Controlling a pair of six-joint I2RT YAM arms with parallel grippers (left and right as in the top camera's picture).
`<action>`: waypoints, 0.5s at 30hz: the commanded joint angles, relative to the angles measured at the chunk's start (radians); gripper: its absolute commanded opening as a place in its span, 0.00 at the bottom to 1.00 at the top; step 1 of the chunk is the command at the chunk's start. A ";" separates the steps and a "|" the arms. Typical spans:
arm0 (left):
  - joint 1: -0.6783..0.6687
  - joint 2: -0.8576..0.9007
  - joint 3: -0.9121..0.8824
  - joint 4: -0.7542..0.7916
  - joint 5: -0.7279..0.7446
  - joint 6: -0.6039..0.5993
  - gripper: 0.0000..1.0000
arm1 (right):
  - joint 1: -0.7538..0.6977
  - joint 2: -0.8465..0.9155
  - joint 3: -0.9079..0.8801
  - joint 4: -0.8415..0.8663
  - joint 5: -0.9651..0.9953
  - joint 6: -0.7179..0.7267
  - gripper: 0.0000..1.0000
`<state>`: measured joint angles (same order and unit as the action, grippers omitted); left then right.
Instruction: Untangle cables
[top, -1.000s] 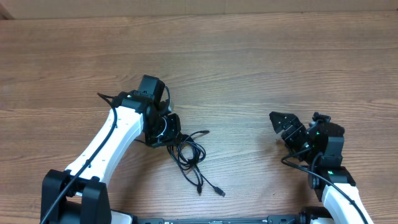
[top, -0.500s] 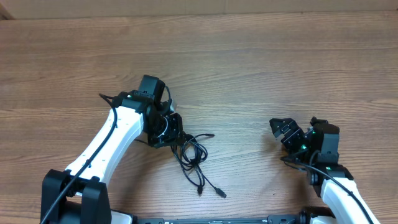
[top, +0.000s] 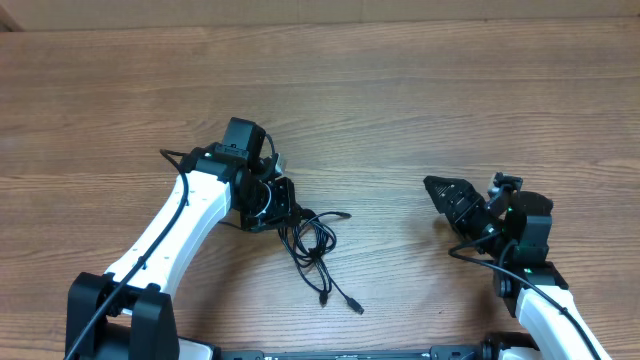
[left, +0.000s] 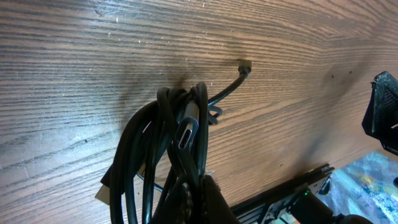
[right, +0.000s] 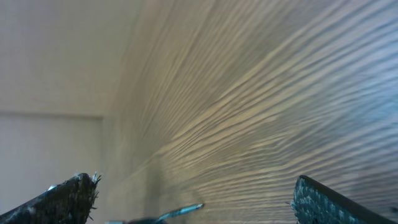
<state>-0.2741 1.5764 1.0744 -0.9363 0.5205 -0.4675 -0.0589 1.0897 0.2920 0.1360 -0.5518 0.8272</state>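
The cables (top: 312, 243) are a small black knotted bundle near the table's middle. Two plug tips trail toward the front (top: 356, 308), and one strand reaches right. My left gripper (top: 284, 212) sits at the bundle's upper left end and is shut on the cables. In the left wrist view the looped cables (left: 180, 134) hang from my left gripper (left: 202, 200), with a plug tip (left: 244, 65) resting on the wood. My right gripper (top: 441, 190) stands open at the right, well clear of the bundle. In the right wrist view its fingertips (right: 69, 198) are wide apart over bare wood.
The wooden table (top: 420, 100) stretches bare to the back and to both sides of the bundle. The right arm's black wrist (top: 520, 225) is near the front right edge. A blurred bluish strip (right: 179, 213) shows low in the right wrist view.
My left gripper has shifted slightly right with the cables, and the loose strand now reaches further right. My right gripper has swung a little left and back, staying open.
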 joint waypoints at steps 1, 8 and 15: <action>0.004 -0.008 0.008 0.003 0.027 -0.002 0.04 | -0.004 0.001 0.004 0.016 -0.111 -0.051 1.00; 0.004 -0.008 0.008 0.045 0.027 -0.143 0.04 | -0.003 0.001 0.004 -0.011 -0.213 -0.050 1.00; 0.004 -0.008 0.008 0.070 -0.005 -0.265 0.04 | -0.003 0.001 0.004 -0.040 -0.262 -0.043 1.00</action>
<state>-0.2741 1.5764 1.0744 -0.8822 0.5213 -0.6300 -0.0589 1.0897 0.2920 0.0933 -0.7700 0.7918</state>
